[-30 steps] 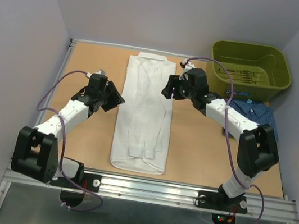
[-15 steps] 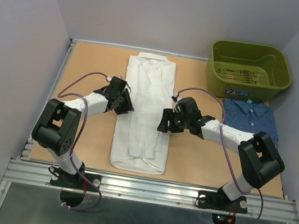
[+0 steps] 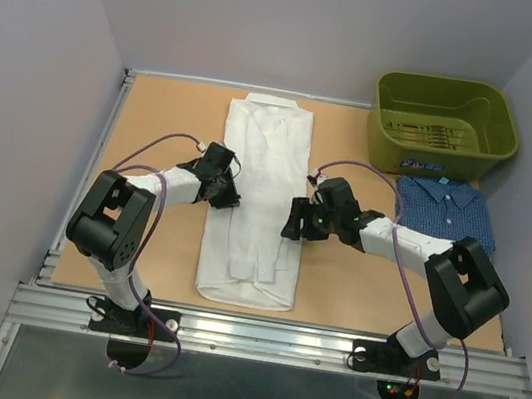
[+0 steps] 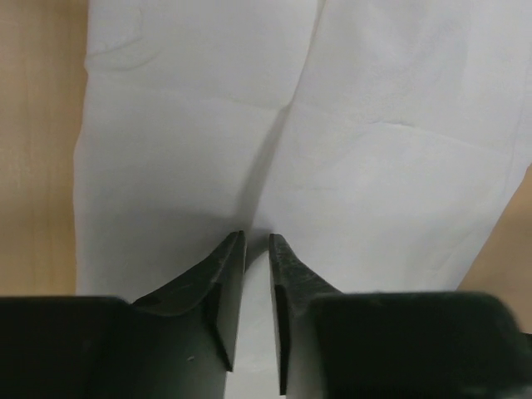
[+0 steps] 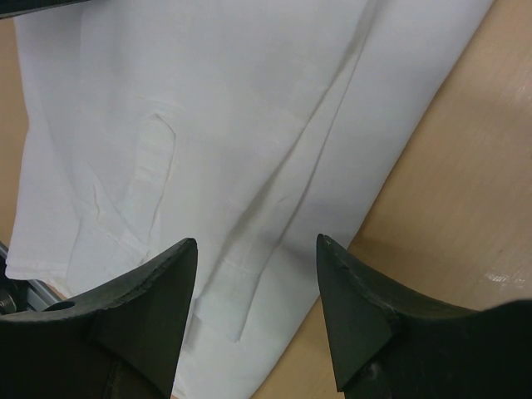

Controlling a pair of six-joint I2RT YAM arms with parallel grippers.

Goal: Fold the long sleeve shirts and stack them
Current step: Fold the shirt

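Note:
The white long sleeve shirt lies folded into a long strip down the middle of the table, collar at the far end. My left gripper rests on its left edge. In the left wrist view its jaws stand a narrow gap apart over the white shirt, with a crease running up from the tips. My right gripper is at the shirt's right edge. It hangs wide open above the white shirt, holding nothing. The dark blue shirt lies folded at the right.
An olive-green bin stands at the far right corner, just behind the blue shirt. Bare wooden tabletop shows on both sides of the white shirt. Walls close in the left, right and far sides.
Both grippers have come in to the middle of the white shirt's side edges, the right one from near the collar. The left jaws have narrowed; the right jaws stay wide.

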